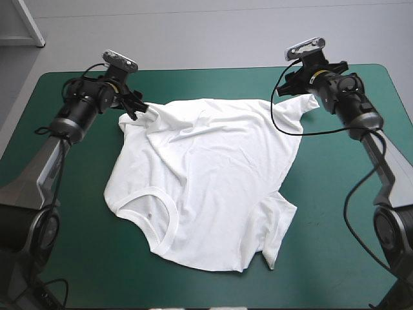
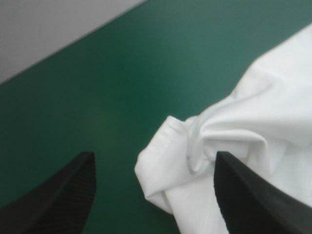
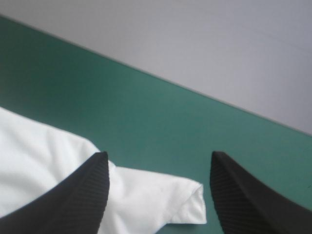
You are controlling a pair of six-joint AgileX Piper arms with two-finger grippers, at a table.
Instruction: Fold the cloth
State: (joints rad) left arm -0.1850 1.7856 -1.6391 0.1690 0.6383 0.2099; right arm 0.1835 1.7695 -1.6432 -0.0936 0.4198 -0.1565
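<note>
We see the white T-shirt spread out. Left gripper fingers stand apart, a bunched corner below them; right gripper fingers too, a flat corner below them.

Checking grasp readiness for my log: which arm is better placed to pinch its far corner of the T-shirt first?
Left, I'd say, narrowly. The left gripper is open and empty, above a bunched corner of the T-shirt; the right gripper, also open, has only a flat corner tip below its fingers.
</note>
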